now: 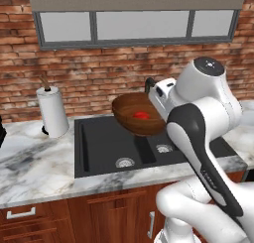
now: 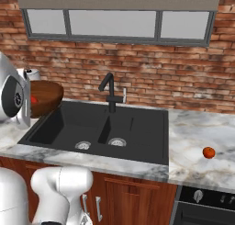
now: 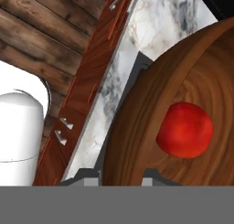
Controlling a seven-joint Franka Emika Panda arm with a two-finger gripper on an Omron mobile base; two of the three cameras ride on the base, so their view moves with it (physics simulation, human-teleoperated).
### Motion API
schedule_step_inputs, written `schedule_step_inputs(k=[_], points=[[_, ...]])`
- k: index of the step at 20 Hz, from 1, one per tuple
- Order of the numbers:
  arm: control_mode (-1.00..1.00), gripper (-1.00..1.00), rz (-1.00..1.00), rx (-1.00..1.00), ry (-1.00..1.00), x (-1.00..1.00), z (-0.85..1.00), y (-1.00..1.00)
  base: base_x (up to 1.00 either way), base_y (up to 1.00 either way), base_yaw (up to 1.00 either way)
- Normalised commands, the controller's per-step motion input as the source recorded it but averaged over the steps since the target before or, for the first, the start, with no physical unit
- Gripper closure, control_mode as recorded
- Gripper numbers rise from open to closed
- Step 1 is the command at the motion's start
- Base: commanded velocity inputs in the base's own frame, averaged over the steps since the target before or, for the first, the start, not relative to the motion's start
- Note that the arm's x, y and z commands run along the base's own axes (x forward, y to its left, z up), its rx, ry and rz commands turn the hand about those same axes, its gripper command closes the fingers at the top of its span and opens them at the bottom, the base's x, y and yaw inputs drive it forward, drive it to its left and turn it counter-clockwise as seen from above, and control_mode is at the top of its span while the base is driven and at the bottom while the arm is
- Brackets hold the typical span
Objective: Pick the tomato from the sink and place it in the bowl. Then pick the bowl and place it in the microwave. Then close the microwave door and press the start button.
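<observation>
Gripper [image 3: 121, 176] clamped on rim of bowl [image 1: 138, 117], fingertips either side of the wooden wall at bottom of hand view. Bowl held aloft, tilted, above the sink [image 1: 104, 143], near the faucet [image 2: 109, 92]. Tomato [image 1: 141, 115] resting inside bowl, against the lower curve of the tilted floor. Judged: bowl rigid wood, moderately light, grip on thin rim off-centre so likely to sag or rotate about the pinch; smooth grain may slip under a narrow hold. Tomato round and free to roll, could spill over the low side if tilt grows; best carried level and slowly. Rim the only practical hold for a shallow wide bowl. Further out: marble counter [image 1: 30, 162] around the sink, paper towel roll [image 1: 52, 110] at left, brick wall and window behind. Second small red fruit [image 2: 209, 152] on counter right of the sink, well apart from the bowl. No brands, labels or legible writing anywhere.
</observation>
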Motion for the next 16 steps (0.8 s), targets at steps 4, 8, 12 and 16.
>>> schedule_step_inputs(k=[4,8,12,16], points=[[-1.00,1.00,-0.02,0.00,0.00,-0.09,-0.01,-0.38,0.00,0.00,0.00],[-1.00,1.00,0.00,0.00,0.00,-0.14,-0.01,-0.22,0.00,0.00,0.00],[-1.00,1.00,0.00,0.00,0.00,-0.03,0.00,0.00,0.00,0.00,0.00],[-1.00,1.00,0.00,0.00,0.00,0.00,0.00,0.00,0.00,0.00,0.00]])
